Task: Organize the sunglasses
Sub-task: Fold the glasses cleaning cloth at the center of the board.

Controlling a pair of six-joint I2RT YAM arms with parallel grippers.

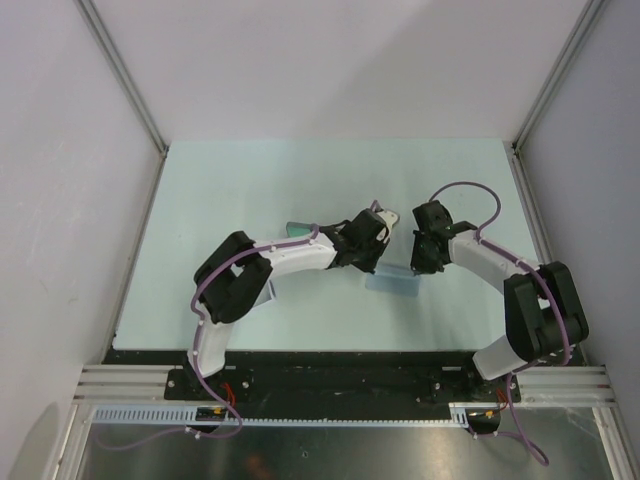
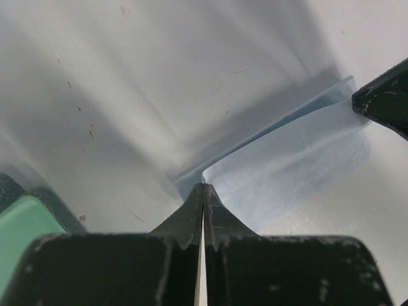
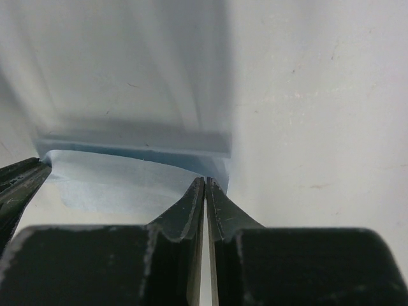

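While my left gripper (image 2: 203, 191) pinches one corner of the folded cloth (image 2: 287, 166) and my right gripper (image 3: 205, 186) sits closed to a slit at the other, the sunglasses (image 1: 389, 216) seemingly lie on the surface (image 1: 250, 190) just beyond the left gripper, nearer that arm.

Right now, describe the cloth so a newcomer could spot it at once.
On the pale table, find the middle, where the two arms' tips nearly meet. Between the left gripper and the right gripper lies the cloth, each gripper shut at one of its corners. It is the only thin, soft, pale blue sheet there, folded over on itself.
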